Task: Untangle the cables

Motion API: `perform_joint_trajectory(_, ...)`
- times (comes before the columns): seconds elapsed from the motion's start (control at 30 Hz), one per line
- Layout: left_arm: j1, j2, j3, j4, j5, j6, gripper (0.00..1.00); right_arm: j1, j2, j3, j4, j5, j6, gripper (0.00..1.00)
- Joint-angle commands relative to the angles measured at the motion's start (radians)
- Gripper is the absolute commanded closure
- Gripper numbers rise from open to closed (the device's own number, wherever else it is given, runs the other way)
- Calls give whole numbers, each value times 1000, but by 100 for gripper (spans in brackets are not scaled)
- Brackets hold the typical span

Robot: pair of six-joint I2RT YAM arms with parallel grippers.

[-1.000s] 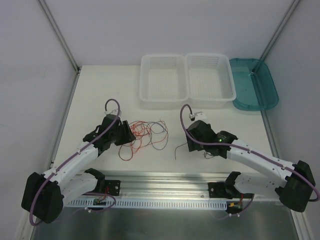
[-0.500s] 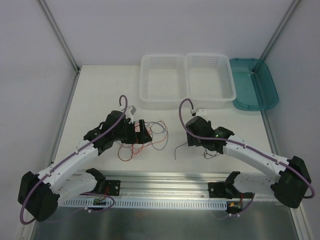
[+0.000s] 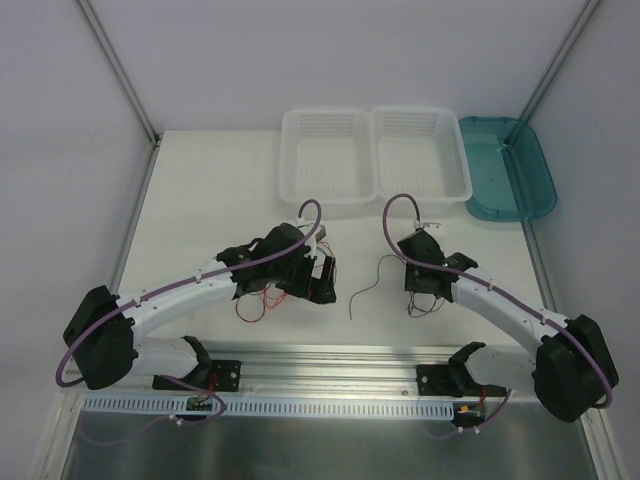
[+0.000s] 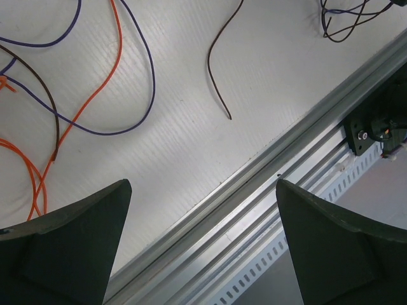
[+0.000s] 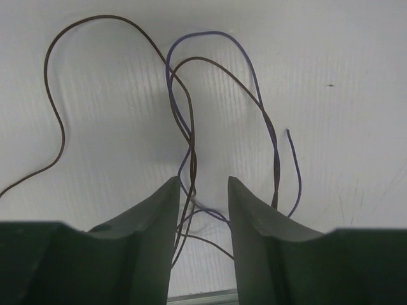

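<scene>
The left claw is spread fully wide and grasps nothing. It hangs well above the near edge of the tabletop, just right of the main tangle, probably lined up to reach in for a strand. The right claw is narrowed but not clenched. A gap shows between its fingers, and a brown wire and a purple wire run through that gap. I judge it is set astride them so that closing will pinch both.

Two white baskets stand side by side at the far edge, with a teal tray just to their right. All three look empty; they are likely where sorted wires are meant to go.

The cables are in two lots near the middle of the tabletop. The largest is a loose tangle of orange and dark loops on the left, partly hidden under the left arm. The left wrist view shows an orange strand crossing a purple one there. A smaller dark bunch lies on the right under the right claw. Between the two lots lies one thin wire, which runs into the dark bunch. Splitting the cables between the arms lets each one work its own lot.
</scene>
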Motion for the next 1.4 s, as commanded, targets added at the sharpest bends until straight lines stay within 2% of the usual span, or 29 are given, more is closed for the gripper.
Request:
perform_joint_trajectory(0.0,-21,5,33,-9,-26,16,1,-22,53,-23,117,-55,-9,62)
perform_joint_trajectory(0.03,-22,8,28,-10,-31,12,1,-23,65,-28,134,-63,-18,67)
perform_joint_trajectory(0.1,-22,6,22,-10,-39,11,1,-17,89,-26,157,-89,-32,86)
perform_joint_trajectory(0.13,-22,3,20,-12,-43,12,1,-7,89,-25,163,-103,-56,99)
perform_joint_trajectory(0.27,-24,-13,20,-12,-60,52,1,113,22,0,165,-109,-148,99)
perform_joint_trajectory(0.37,-22,-32,20,-15,-91,97,1,159,-65,12,177,-195,-204,99)
perform_joint_trajectory(0.57,-22,-96,13,-14,-175,114,2,188,-213,29,198,-379,-268,99)
perform_joint_trajectory(0.9,-24,-173,3,62,-143,265,3,214,-305,97,172,-560,-336,99)
perform_joint_trajectory(1.0,-22,-187,2,112,-88,317,9,222,-306,112,155,-595,-363,99)
perform_joint_trajectory(1.13,-22,-182,14,149,-4,410,23,236,-309,121,146,-638,-396,99)
perform_joint_trajectory(1.23,-22,-162,31,149,0,482,27,243,-314,126,146,-666,-419,99)
perform_joint_trajectory(1.33,-22,-161,40,149,38,523,37,250,-319,127,140,-684,-440,99)
perform_joint_trajectory(1.37,-22,-161,40,149,70,532,43,250,-317,127,137,-689,-448,99)
